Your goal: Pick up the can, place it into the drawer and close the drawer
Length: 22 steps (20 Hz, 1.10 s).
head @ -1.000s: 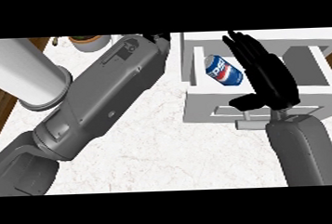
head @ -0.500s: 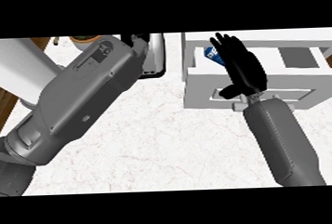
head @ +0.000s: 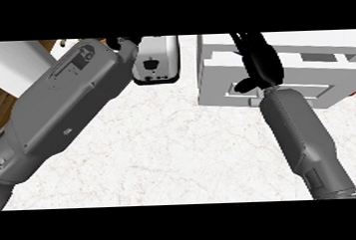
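Fingers of R hand (head: 260,64) straight, lying over white drawer (head: 312,67). I can't make out the can, hand blocks that spot. L hand (head: 124,43) mostly hidden behind forearm, state can't tell.

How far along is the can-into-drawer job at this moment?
Placing looks done: no can shows on the counter, and the right hand is open, holding nothing, stretched over the drawer. The can itself is hidden. In hand: pushing the drawer shut, already partly in. Left: closing the drawer, which seems still partly pulled out.
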Tool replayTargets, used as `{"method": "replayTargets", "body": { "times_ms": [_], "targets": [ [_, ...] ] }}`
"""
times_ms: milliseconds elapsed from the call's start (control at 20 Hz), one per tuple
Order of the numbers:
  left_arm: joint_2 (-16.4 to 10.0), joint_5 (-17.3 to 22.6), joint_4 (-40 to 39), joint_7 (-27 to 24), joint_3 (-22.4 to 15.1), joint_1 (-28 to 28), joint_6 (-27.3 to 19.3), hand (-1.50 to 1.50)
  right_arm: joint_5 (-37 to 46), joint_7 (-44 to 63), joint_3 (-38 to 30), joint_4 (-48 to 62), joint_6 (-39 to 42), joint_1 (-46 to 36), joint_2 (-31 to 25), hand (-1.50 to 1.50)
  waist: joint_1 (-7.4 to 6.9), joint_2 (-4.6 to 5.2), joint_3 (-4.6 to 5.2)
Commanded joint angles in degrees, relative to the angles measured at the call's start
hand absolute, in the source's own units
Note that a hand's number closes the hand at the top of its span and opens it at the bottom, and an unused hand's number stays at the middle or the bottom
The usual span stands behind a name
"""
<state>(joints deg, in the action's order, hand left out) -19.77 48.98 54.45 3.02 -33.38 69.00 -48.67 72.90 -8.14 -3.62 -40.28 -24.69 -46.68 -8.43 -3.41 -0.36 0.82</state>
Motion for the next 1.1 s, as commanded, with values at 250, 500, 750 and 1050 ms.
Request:
{"method": "replayTargets", "body": {
  "times_ms": [250, 500, 750, 1050],
  "targets": [
    [-0.6, -2.0, 4.5, -0.3, 0.7, -3.9, -0.8, -1.50, 0.6, 0.1, -4.7, 15.6, -11.8, -7.3, 0.0, -1.50, -0.53, 1.62, -0.93],
    [-2.0, -3.3, 7.3, 0.0, 0.0, -6.2, -0.3, -1.50, 0.8, 0.6, -6.6, 20.9, -13.2, -13.5, -2.1, -1.50, -1.64, 1.94, -0.93],
    [-5.3, -2.6, 11.3, 5.1, 1.1, -4.5, 0.0, -1.50, 2.0, 2.3, -7.0, 24.8, -14.0, -17.7, -3.4, -1.50, -2.16, 1.87, -0.94],
    [-5.2, -3.8, 12.6, 4.0, 1.0, -7.4, -0.3, -1.50, 2.6, 4.5, -7.6, 27.4, -12.5, -22.5, -5.7, -1.50, -2.74, 2.23, -0.90]
  ]
}}
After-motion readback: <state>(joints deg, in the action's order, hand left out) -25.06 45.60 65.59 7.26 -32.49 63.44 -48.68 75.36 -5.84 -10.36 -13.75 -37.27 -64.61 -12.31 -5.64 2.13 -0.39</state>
